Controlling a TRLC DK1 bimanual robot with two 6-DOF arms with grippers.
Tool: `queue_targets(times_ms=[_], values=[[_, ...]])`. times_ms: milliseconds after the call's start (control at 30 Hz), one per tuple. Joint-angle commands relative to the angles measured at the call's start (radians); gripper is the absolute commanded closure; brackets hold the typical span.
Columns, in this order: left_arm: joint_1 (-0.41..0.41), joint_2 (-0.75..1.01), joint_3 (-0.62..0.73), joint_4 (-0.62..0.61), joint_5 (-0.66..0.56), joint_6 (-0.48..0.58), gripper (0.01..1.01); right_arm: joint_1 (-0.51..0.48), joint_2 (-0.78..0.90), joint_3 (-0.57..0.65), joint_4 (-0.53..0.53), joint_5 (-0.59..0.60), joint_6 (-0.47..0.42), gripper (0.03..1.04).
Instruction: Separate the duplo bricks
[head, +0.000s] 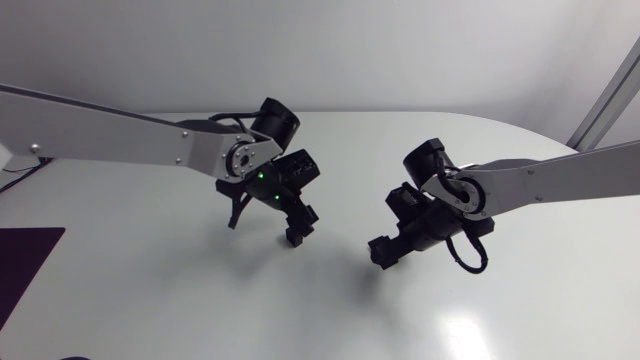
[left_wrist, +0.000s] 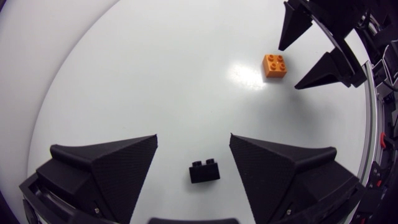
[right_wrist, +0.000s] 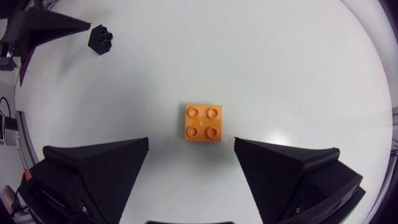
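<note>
The left gripper (left_wrist: 193, 142) hangs with its fingers spread wide. A small black brick (left_wrist: 204, 172) lies on the white counter (left_wrist: 155, 74) between them, touched by neither. The right gripper (right_wrist: 191, 148) is likewise spread, the orange brick (right_wrist: 203, 122) sitting studs-up just ahead of its fingertips, untouched — the two bricks lie well apart, not joined.

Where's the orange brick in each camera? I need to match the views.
Head view: not visible.
Left wrist view: orange brick on the table, well ahead of the left gripper.
Right wrist view: just ahead of the open right gripper, centred, untouched.
Shared landmark: the black brick, seen in both wrist views.
</note>
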Motion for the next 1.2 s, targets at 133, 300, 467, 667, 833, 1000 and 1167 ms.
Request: queue_targets(times_ms=[133,300,467,667,833,1000,1167], values=[[0.019,0.145,0.232,-0.255,-0.06,-0.011,0.225,0.006,0.005,-0.03,0.021,-0.004,-0.004,0.07],[0.016,0.209,0.298,-0.37,-0.086,-0.033,0.225,0.004,0.003,-0.038,0.026,-0.004,-0.004,0.07],[0.002,0.243,0.299,-0.431,-0.13,-0.057,0.225,0.004,0.006,-0.036,0.029,-0.004,-0.004,0.07],[-0.02,0.24,0.293,-0.453,-0.139,-0.082,0.256,0.007,0.019,-0.03,0.038,-0.004,-0.001,0.07],[-0.03,0.245,0.301,-0.453,-0.139,-0.097,0.254,0.007,0.022,-0.032,0.039,-0.004,0.001,0.07],[-0.04,0.245,0.298,-0.451,-0.139,-0.109,0.256,0.004,0.019,-0.035,0.036,-0.004,-0.001,0.07],[-0.03,0.243,0.31,-0.453,-0.139,-0.109,0.256,0.006,0.019,-0.033,0.035,-0.004,-0.001,0.07]])
